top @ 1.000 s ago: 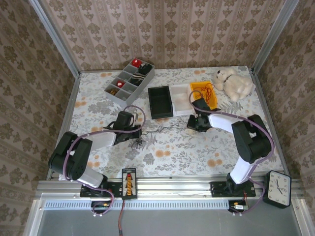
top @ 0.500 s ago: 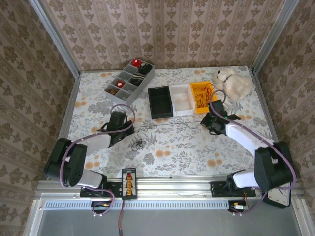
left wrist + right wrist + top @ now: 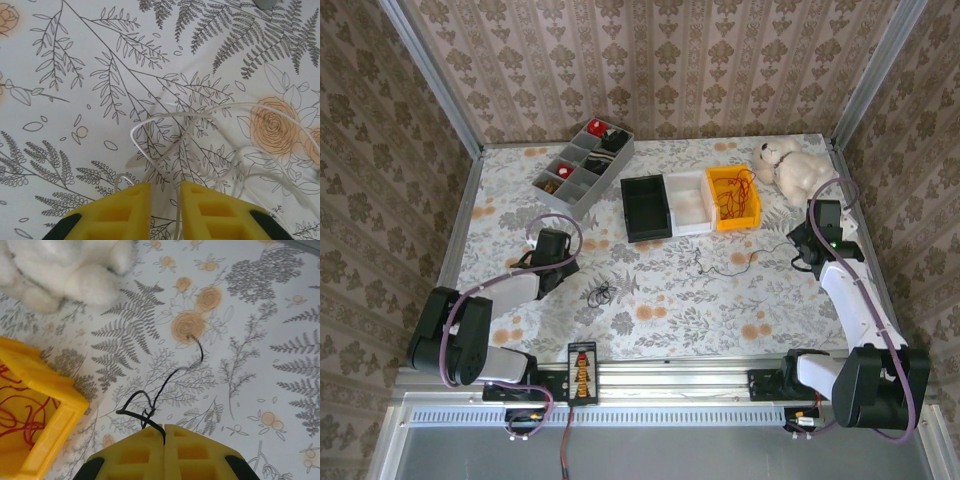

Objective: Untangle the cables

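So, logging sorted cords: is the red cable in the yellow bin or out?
In: the red cable lies looped inside the yellow bin, in both top and right wrist views.

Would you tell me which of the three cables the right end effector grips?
The black cable, pinched in the right end effector; the red cable lies in the yellow bin, the whitish cable before the left end effector.
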Controlling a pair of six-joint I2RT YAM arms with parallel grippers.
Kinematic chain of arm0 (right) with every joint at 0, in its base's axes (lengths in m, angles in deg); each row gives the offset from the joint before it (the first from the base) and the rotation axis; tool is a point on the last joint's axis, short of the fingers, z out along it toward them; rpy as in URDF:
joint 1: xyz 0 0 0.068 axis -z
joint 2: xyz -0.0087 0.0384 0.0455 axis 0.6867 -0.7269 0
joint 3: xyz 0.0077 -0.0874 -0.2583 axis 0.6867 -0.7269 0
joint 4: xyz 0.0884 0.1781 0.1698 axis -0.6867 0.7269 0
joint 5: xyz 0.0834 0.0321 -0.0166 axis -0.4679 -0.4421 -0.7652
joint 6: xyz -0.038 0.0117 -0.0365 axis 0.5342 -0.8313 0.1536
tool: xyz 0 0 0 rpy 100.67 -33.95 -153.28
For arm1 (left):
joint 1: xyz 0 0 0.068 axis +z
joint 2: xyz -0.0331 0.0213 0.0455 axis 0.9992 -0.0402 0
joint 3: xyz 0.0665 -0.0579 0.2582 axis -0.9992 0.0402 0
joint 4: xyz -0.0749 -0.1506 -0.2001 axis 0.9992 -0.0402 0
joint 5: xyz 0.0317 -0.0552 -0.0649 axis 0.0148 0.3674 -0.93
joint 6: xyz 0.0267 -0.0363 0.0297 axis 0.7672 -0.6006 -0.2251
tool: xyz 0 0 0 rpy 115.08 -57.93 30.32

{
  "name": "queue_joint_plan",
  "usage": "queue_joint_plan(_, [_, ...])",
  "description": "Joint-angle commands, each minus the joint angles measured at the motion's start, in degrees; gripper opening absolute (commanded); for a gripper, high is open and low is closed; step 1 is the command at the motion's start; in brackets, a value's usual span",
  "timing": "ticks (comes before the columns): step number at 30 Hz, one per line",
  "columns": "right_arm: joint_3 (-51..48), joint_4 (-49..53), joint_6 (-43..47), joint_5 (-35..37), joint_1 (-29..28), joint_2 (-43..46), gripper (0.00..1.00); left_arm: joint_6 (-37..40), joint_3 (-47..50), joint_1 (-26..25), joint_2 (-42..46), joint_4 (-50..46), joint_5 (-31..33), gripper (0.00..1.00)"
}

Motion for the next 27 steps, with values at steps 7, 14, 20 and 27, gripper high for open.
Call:
queue_joint_plan(7, [11.06, -12.14, 9.15, -27.44, -2.99, 2.24, 0.06, 9.24, -0.87, -5.82, -2.00, 7.28, -11.27, 0.21])
queue_joint_plan(14, [30.35, -15.69, 5.31, -33.59, -4.94, -1.20, 0.06, 2.89, -4.03, -9.70, -6.97, -1.62, 1.26, 0.22])
queue_joint_plan(20, [40.85, -25.32, 0.33, -37.15, -6.64, -9.65, 0.06, -0.84, -9.31, -9.41, -13.69, -11.20, 5.79, 0.19])
queue_joint_plan(27, [52.52, -24.88, 2.49, -39.45, -10.63, -19.56, 0.06, -0.07, -10.46, -9.96, -14.60, -11.43, 5.84, 0.19])
